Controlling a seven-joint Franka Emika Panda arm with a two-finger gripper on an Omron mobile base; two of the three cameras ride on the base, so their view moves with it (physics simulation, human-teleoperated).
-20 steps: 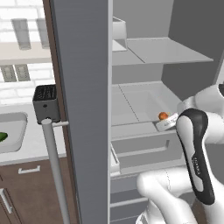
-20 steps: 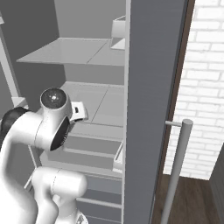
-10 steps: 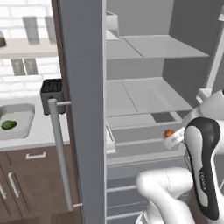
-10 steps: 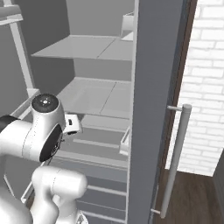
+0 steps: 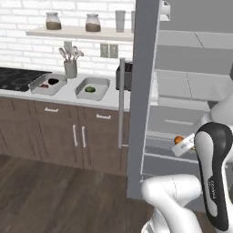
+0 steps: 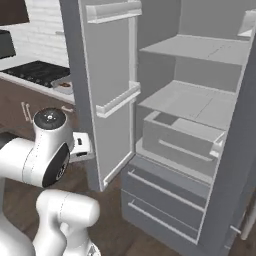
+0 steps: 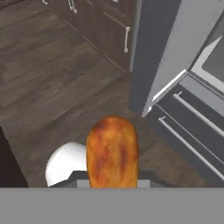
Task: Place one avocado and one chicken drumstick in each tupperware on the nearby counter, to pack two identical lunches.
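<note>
On the counter [image 5: 68,98], two tupperware tubs are seen: the left tupperware [image 5: 48,84] already holds a dark avocado and a reddish drumstick, the right tupperware [image 5: 92,88] only a green avocado [image 5: 90,89]. An orange chicken drumstick [image 7: 112,151] is clenched in the gripper [image 5: 182,144] by the open fridge [image 6: 200,125], not yet delivered. No writing can be read.

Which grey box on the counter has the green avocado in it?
The tupperware nearer the fridge holds the green avocado. The other tupperware, beside the stove, holds a dark and a reddish item instead.
</note>
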